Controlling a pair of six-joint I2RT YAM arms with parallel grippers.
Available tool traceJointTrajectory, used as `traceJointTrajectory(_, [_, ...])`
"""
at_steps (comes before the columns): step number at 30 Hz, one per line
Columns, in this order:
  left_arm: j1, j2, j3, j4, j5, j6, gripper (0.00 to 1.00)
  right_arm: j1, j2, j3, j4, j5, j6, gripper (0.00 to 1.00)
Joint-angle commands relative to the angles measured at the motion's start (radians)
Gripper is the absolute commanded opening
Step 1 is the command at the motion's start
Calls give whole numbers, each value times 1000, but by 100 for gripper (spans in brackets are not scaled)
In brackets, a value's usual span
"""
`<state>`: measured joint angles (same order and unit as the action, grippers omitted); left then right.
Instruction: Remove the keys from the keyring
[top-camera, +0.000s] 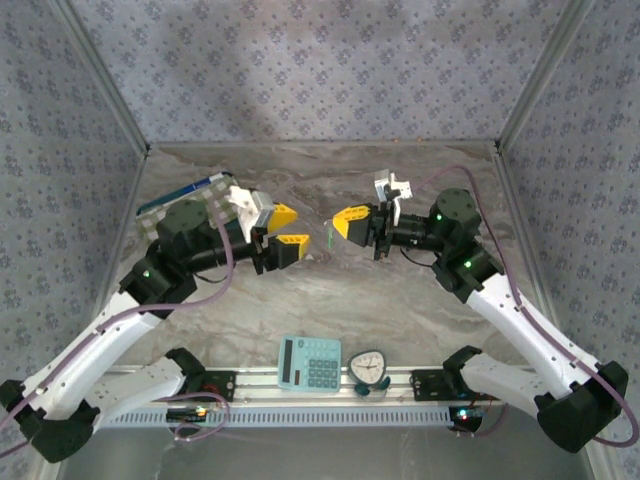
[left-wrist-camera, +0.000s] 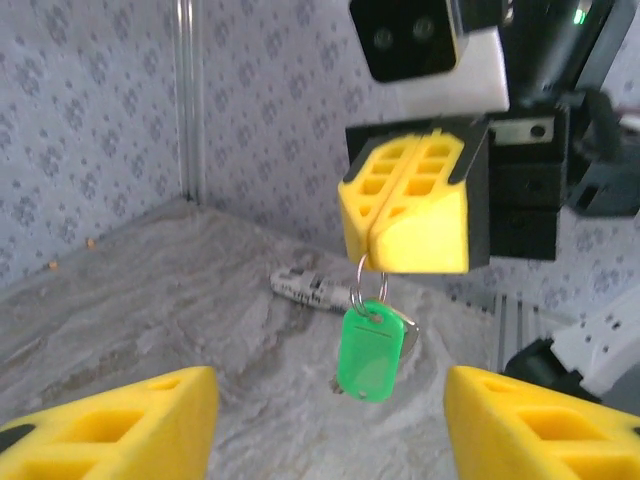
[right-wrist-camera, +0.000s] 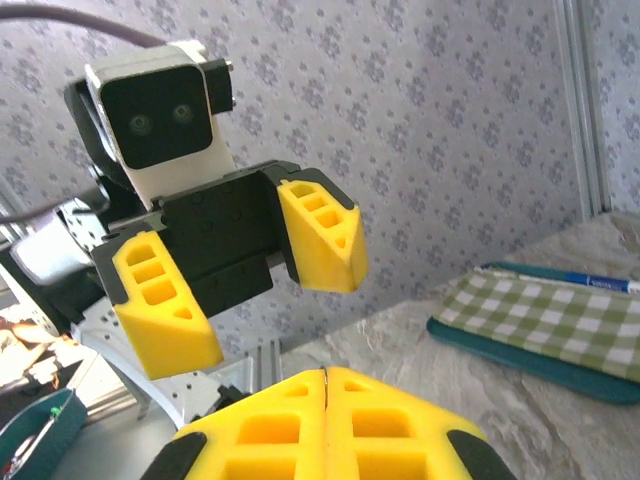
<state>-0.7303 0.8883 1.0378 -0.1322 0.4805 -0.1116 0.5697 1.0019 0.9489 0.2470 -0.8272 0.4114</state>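
My right gripper (top-camera: 345, 222) (left-wrist-camera: 405, 205) is shut on the top of a thin metal keyring (left-wrist-camera: 368, 280), held up above the table. A green plastic tag (left-wrist-camera: 368, 350) (top-camera: 330, 237) hangs from the ring, and a silver key (left-wrist-camera: 408, 335) shows partly behind the tag. My left gripper (top-camera: 287, 228) (left-wrist-camera: 330, 425) stands open facing the right one, its yellow fingers (left-wrist-camera: 130, 425) spread on either side below the tag and touching nothing. In the right wrist view the right gripper (right-wrist-camera: 325, 400) has its pads pressed together, and the left gripper (right-wrist-camera: 250, 275) hangs open opposite.
A small pale patterned object (left-wrist-camera: 310, 288) lies on the marble table (top-camera: 300, 300) behind the tag. A green checked mat (right-wrist-camera: 550, 320) (top-camera: 180, 195) with a blue pen (right-wrist-camera: 600, 283) lies at the back left. A teal calculator (top-camera: 310, 362) and a small round timer (top-camera: 368, 368) sit at the near edge.
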Motion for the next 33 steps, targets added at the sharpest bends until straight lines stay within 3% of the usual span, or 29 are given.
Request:
traceJointTrajectory(1, [6, -8, -48, 200, 91, -65, 64, 27, -10, 19, 102, 15, 63, 0])
traceJointTrajectory(6, [6, 4, -110, 379, 124, -119, 62, 61, -9, 23, 117, 17, 76, 0])
traceJointTrajectory(12, [7, 43, -125, 480, 180, -166, 47, 86, -10, 26, 124, 16, 80, 0])
traceJointTrajectory(18, [6, 75, -101, 488, 243, -196, 31, 92, -11, 26, 129, 16, 82, 0])
traceJointTrajectory(25, [6, 82, -97, 482, 263, -204, 23, 91, -15, 28, 127, 20, 79, 0])
traceJointTrajectory(33, [3, 103, -75, 476, 297, -203, 0, 90, -14, 27, 130, 21, 79, 0])
